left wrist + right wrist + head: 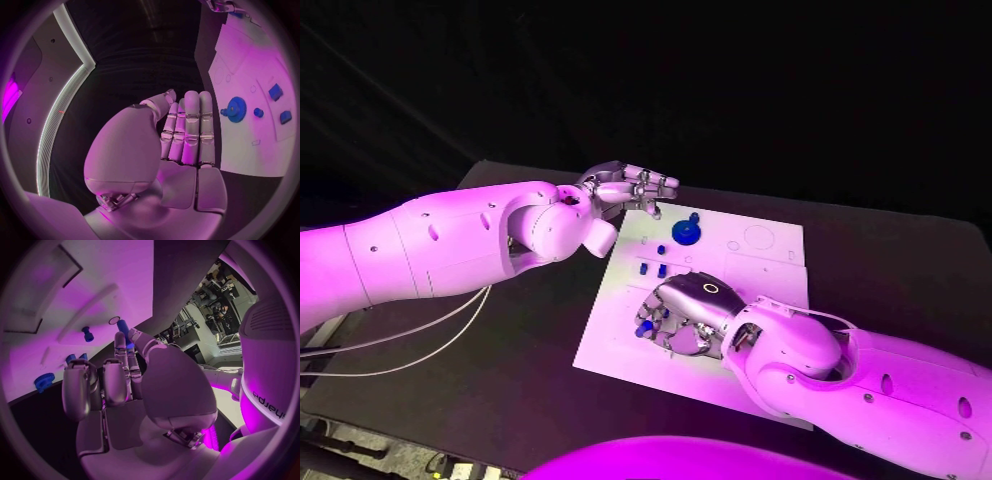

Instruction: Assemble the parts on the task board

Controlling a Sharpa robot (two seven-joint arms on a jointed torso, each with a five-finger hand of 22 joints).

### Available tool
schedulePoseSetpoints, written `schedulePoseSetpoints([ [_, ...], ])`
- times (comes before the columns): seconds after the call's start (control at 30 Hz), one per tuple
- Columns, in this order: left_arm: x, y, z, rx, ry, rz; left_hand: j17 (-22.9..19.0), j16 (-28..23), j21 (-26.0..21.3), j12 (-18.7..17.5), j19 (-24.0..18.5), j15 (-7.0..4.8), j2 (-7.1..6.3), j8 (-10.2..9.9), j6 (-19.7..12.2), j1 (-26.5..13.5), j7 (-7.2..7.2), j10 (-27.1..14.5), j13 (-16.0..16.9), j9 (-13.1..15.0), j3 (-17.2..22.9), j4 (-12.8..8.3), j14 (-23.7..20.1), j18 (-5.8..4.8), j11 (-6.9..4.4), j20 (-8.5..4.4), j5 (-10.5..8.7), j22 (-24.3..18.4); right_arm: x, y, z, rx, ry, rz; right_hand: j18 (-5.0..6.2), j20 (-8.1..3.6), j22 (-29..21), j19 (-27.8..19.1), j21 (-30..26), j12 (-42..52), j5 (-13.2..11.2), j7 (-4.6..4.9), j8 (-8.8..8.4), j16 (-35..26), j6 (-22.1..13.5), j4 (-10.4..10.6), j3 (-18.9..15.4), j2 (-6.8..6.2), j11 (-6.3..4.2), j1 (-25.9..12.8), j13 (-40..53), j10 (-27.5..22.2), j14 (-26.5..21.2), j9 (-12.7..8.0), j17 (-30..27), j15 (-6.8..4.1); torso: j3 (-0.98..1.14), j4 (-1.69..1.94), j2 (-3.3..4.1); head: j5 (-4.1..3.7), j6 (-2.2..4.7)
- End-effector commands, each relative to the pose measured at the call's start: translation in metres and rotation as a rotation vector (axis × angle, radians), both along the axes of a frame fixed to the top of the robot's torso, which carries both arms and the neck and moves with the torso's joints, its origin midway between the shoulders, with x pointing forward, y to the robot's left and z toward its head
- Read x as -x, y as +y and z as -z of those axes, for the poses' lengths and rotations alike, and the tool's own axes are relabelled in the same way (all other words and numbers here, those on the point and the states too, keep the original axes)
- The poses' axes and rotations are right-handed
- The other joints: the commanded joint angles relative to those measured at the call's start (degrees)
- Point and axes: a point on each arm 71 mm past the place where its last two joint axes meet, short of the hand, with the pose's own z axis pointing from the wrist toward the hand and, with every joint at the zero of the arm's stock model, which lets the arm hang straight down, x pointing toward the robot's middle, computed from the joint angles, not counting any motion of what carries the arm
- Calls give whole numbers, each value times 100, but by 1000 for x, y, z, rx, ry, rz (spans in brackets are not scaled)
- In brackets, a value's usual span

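A small blue cylindrical part (pixel 122 326) is pinched by the right hand (pixel 684 317) over the near left of the white task board (pixel 747 262). A blue gear (pixel 687 231) is seated farther off; other pieces seem unplaced. The left hand (pixel 626 186) is held empty, fingers extended, at the far left corner.

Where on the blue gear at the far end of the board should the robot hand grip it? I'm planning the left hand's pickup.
Take the blue gear by its toothed rim, fingers on opposite sides, coming from above. It seems to lie flat on the task board with a knob sticking up, so the sides are free. The left hand, empty, is closest.
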Motion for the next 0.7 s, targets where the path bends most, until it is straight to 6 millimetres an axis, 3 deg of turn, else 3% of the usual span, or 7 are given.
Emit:
schedulePoseSetpoints([
  [0.03, 1, -3, -1, 12, -1, 21, -8, 35, -32, 21, 35, 21, 52, 15, -46, 16, -5, -27, 6, -2, -31, -9, -35, 74, -6, 12, -13, -8, 0, 2, 3, 3, 3, -21, -32, -17, 932, 18, -12, -36, 34, 18, 16, 34, 34, -15, 36, -6, 16, -6, -9, -38, 187, 150, 2, -1, -7, -2, 2, -19, -9],
  [0.7, 1, 0, -1, 10, 0, 18, -11, 36, -38, 31, 34, 24, 55, 17, -48, 12, -5, -34, 8, -1, -37, -6, -38, 74, -5, 14, -14, -11, -5, -3, 9, 34, -26, 6, -33, -15, 935, 20, -8, -43, 48, 22, 13, 43, 28, -21, 46, -4, 18, -5, -9, -37, 189, 152, 15, 1, 0, -5, -2, -13, -29],
])
